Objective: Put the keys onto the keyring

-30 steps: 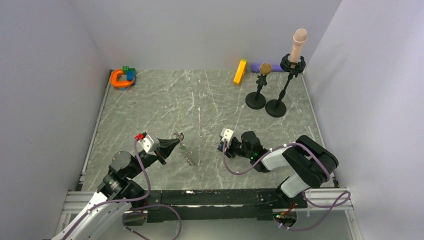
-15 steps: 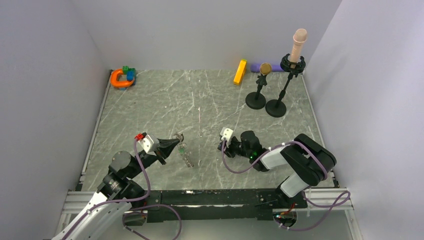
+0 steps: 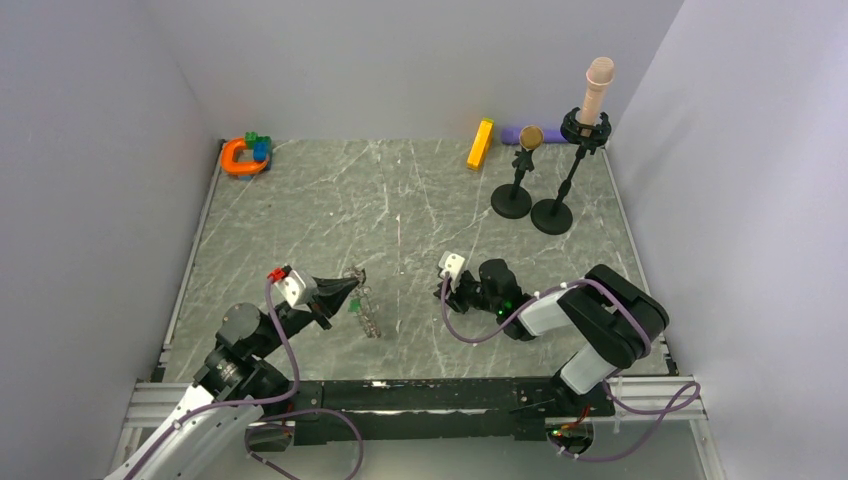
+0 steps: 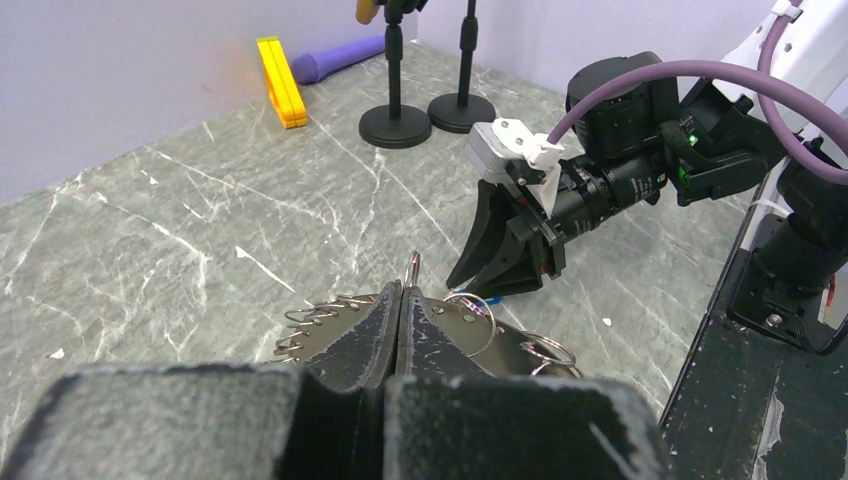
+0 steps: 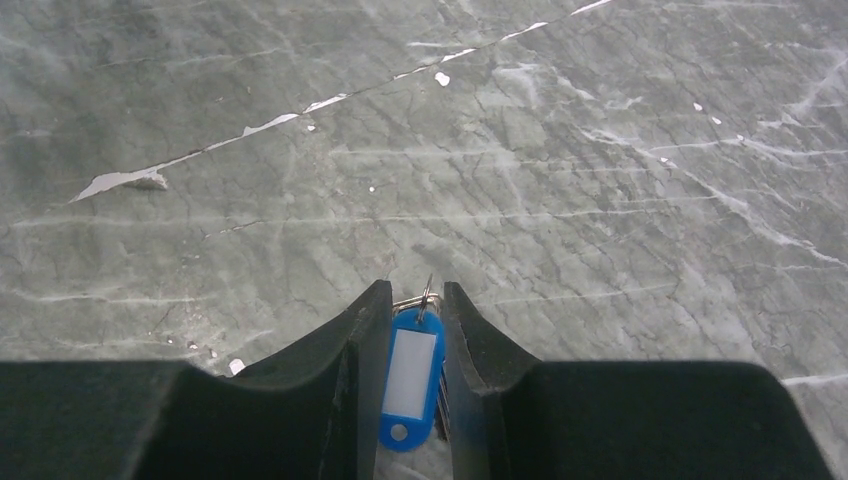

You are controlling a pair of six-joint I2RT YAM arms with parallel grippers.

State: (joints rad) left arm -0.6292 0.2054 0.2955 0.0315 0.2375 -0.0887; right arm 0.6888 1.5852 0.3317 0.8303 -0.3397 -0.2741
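Note:
My left gripper (image 3: pixel 352 287) is shut on the keyring (image 3: pixel 366 312), a flat silvery plate edged with small wire loops. The plate hangs below the closed fingers (image 4: pixel 400 300) just above the table, and a thin metal tip pokes out between them. Low on the table to its right, my right gripper (image 3: pixel 443 290) has its fingers (image 5: pixel 410 300) still closing around a blue key (image 5: pixel 410 375) with a white label and a small split ring at its top. The left wrist view shows a bit of blue (image 4: pixel 492 297) under the right gripper's tips. A green key tag hangs on the keyring.
An orange horseshoe toy (image 3: pixel 240 157) with small blocks sits in the far left corner. A yellow bar (image 3: pixel 480 143) and a purple piece (image 3: pixel 512 134) lie at the back. Two black stands (image 3: pixel 512 198) (image 3: pixel 552 213) rise at the back right. Grey walls close in three sides.
The right gripper's jaws have narrowed around the blue key and the gripper has crept slightly left. The keyring under the left gripper has swung a little to the left.

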